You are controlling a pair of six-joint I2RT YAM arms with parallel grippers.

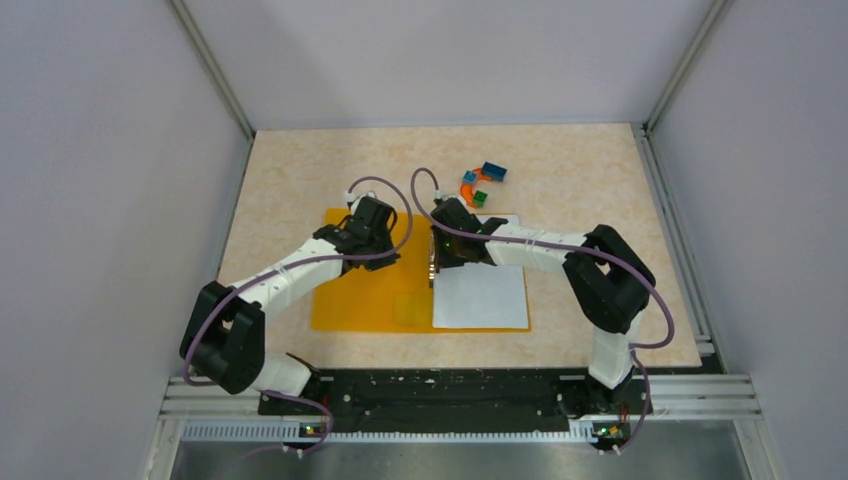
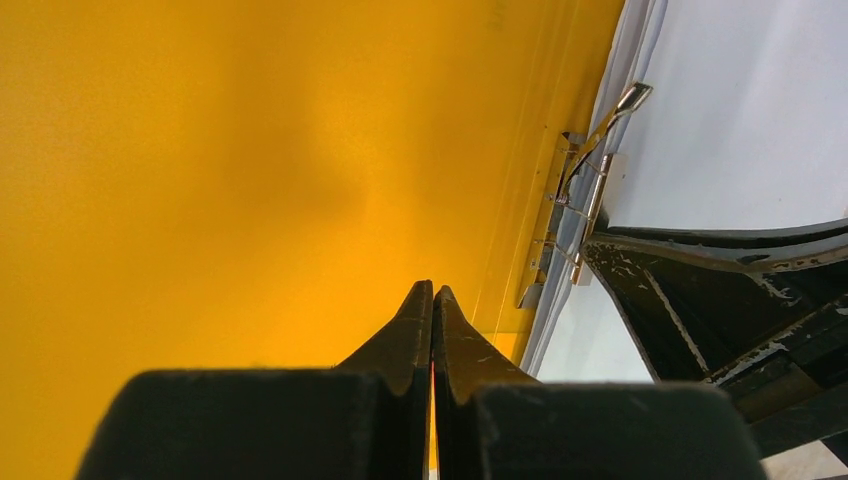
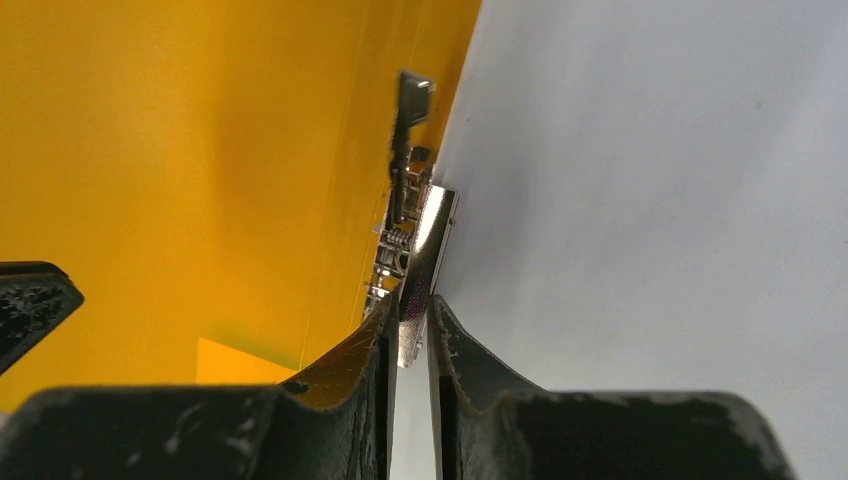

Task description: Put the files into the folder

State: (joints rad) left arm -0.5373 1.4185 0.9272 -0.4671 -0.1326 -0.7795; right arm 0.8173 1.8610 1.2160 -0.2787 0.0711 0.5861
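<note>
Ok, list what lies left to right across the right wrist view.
Flat orange plastic folder → shiny metal clip → white paper sheets.

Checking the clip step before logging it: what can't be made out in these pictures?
- Top view: the folder's clip, hidden under the right claw.
- Right wrist: whether its fingers pinch the clip; they cover the contact.
- All views: how many files; edges too thin.
</note>
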